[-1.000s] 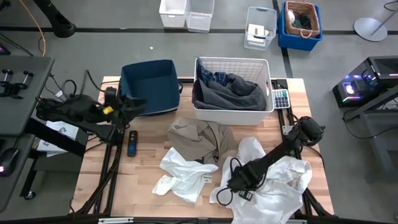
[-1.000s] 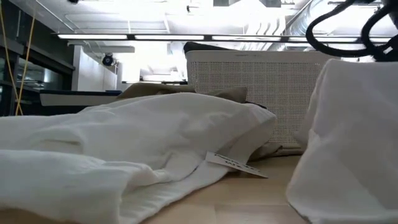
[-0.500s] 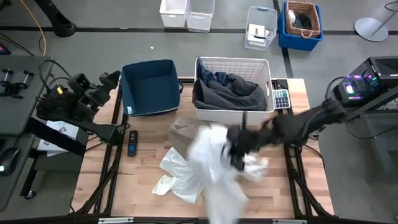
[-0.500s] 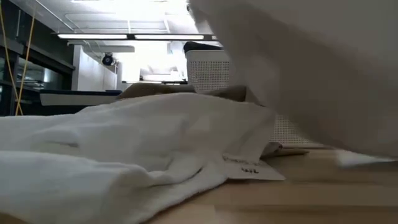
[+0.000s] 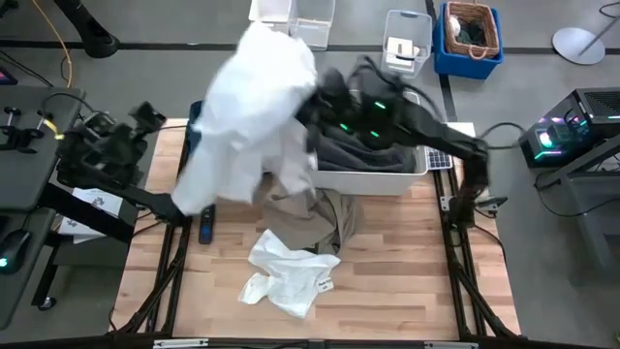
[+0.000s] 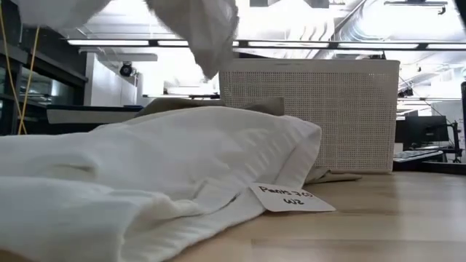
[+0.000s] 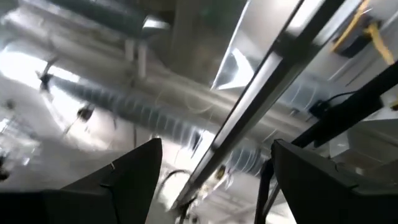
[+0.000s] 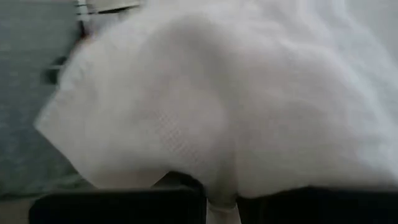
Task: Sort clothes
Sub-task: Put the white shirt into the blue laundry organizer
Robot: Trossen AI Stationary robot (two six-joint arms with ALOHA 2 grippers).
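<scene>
My right gripper point(image 5: 318, 109) is high over the left end of the white slatted basket point(image 5: 407, 174) and is shut on a large white garment point(image 5: 247, 107). The garment billows over the navy bin point(image 5: 194, 121) and hides most of it. Its lower part shows at the top of the low view point(image 6: 207, 33). A tan khaki garment point(image 5: 315, 213) and a second white garment point(image 5: 286, 276) with a paper tag point(image 6: 291, 198) lie on the table. A dark grey garment point(image 5: 373, 145) lies in the basket. My left gripper point(image 5: 143, 116) is open and empty at the table's left edge, pointing up at the ceiling point(image 7: 214, 146). My right gripper holds a bunched part of the large white garment point(image 8: 217, 180) between its two fingers; one layer or several, I cannot tell. The cloth fills the wrist view and hides the fingertips. The garment is lifted clear of the table and spreads out to the left of the gripper.
A black remote point(image 5: 205, 225) lies near the left edge and a calculator point(image 5: 438, 153) lies right of the basket. Clear bins point(image 5: 291, 19) and a blue bin point(image 5: 470, 39) stand on the floor beyond the table. Bare wood point(image 5: 407, 281) shows at the near right.
My right gripper has risen from the table's near right and swung toward the far left, past the basket toward the navy bin. It has carried the large white garment, which is lifted clear and billows. My left gripper has drawn back toward the left edge.
</scene>
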